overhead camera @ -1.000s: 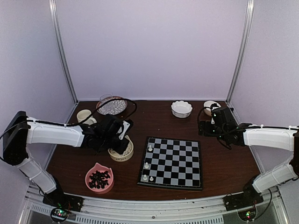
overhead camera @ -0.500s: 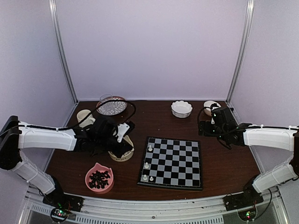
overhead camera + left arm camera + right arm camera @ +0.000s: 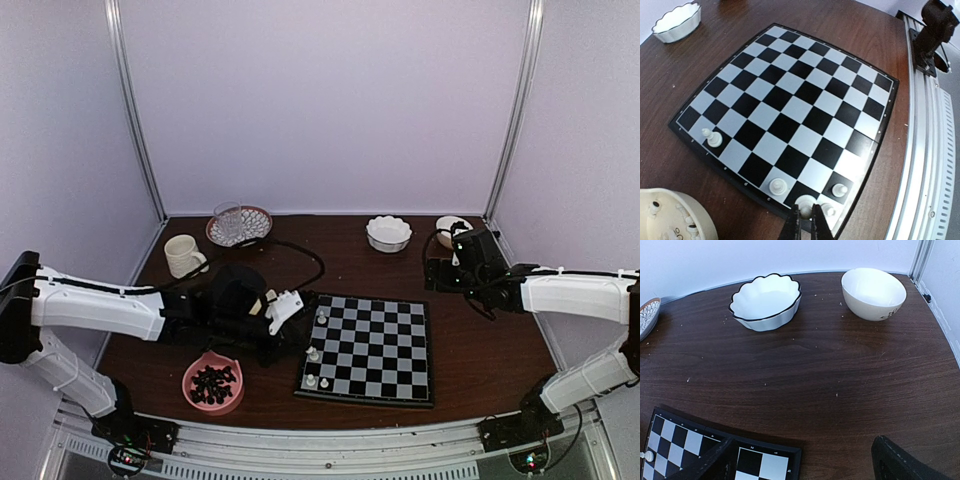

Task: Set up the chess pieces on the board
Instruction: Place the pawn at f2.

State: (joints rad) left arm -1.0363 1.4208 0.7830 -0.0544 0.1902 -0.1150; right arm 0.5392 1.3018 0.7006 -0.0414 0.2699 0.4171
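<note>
The left gripper (image 3: 804, 221) hovers over the chessboard's (image 3: 790, 100) left edge, fingers pinched tight on a white chess piece (image 3: 805, 202) so it can go down upright, while the right gripper (image 3: 802, 455) idles off the far right corner, jaws spread wide.

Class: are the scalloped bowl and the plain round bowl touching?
Apart. The right wrist view shows a strip of bare table between the scalloped bowl and the plain round bowl.
</note>
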